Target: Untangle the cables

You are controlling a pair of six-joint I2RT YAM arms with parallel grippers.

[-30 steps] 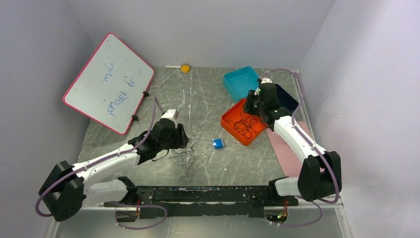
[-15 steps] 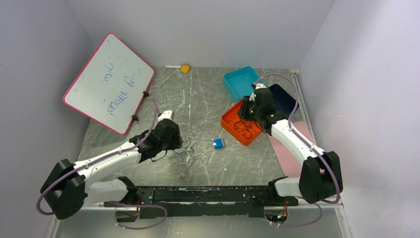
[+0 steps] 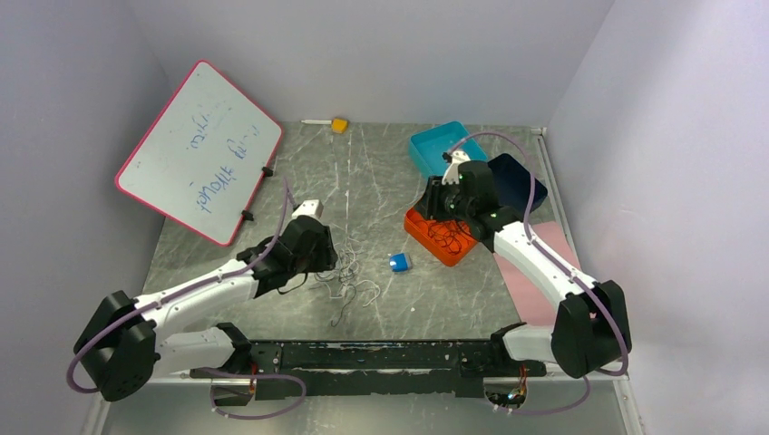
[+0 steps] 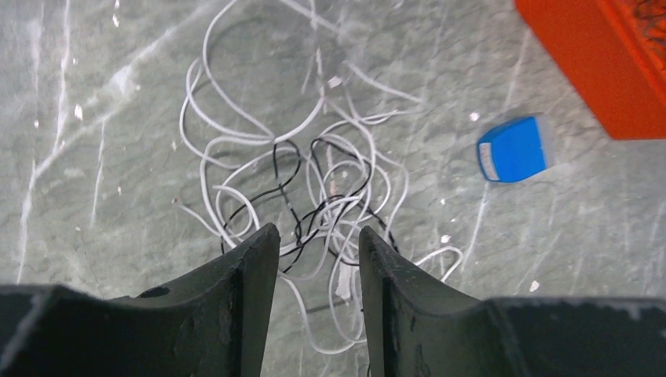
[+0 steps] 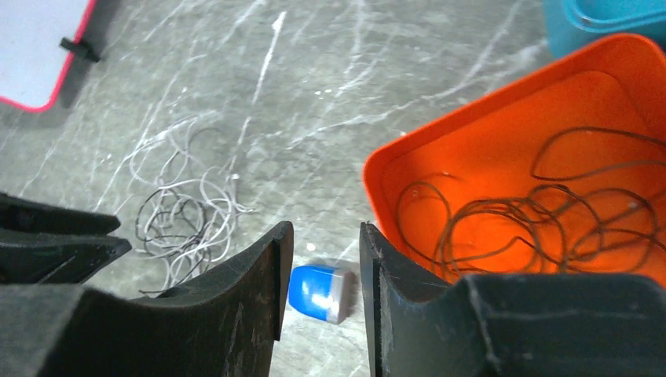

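A tangle of thin white and black cables (image 3: 352, 281) lies on the grey table; it fills the middle of the left wrist view (image 4: 306, 181) and shows at the left of the right wrist view (image 5: 184, 220). My left gripper (image 4: 318, 239) is open and empty, its fingertips just above the near side of the tangle. More dark cables (image 5: 542, 212) lie coiled in an orange tray (image 3: 419, 224). My right gripper (image 5: 323, 236) is open and empty, hovering above the table by the tray's left edge.
A small blue block (image 3: 399, 262) lies between the tangle and the orange tray. A teal tray (image 3: 426, 145) and a dark blue one (image 3: 526, 181) stand behind. A whiteboard (image 3: 195, 149) leans at the left. A pink sheet (image 3: 521, 281) lies right.
My right gripper has moved left and forward from over the orange tray's far side to its left edge. My left gripper has barely moved over the tangle.
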